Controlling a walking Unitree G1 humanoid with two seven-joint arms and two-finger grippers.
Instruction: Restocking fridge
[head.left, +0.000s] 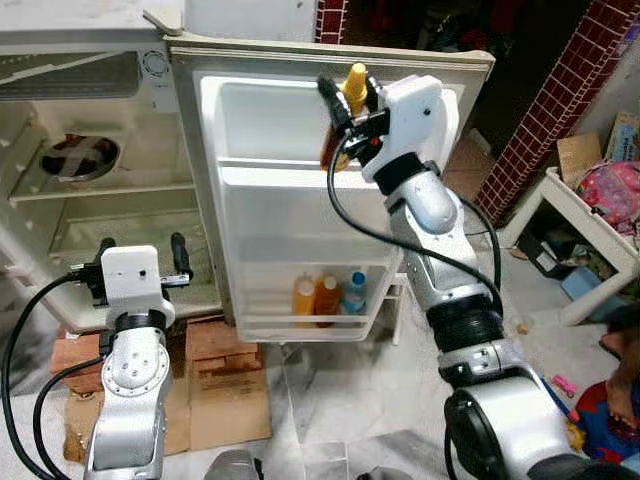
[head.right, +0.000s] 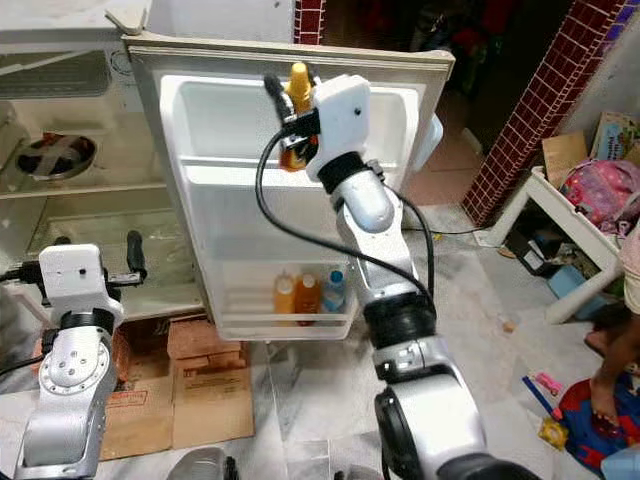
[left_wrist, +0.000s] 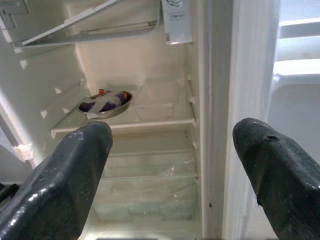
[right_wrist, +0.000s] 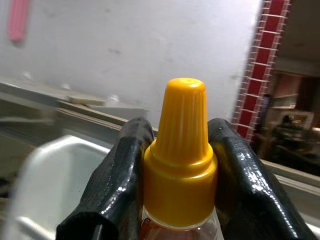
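Bottle (head.left: 350, 100): yellow-capped, upright, held before the upper shelf of the open fridge door (head.left: 300, 240).
Right gripper (head.left: 348, 105): clenched on the bottle's cap.
Left gripper (head.left: 140, 270): released, fingers spread, near the fridge interior.
Handling: likely rigid, smooth, slippery; the cap grip looks sound.

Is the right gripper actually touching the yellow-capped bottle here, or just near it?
Touching. In the right wrist view both black fingers of the right gripper press against opposite sides of the bottle at its yellow cap, with no gap.
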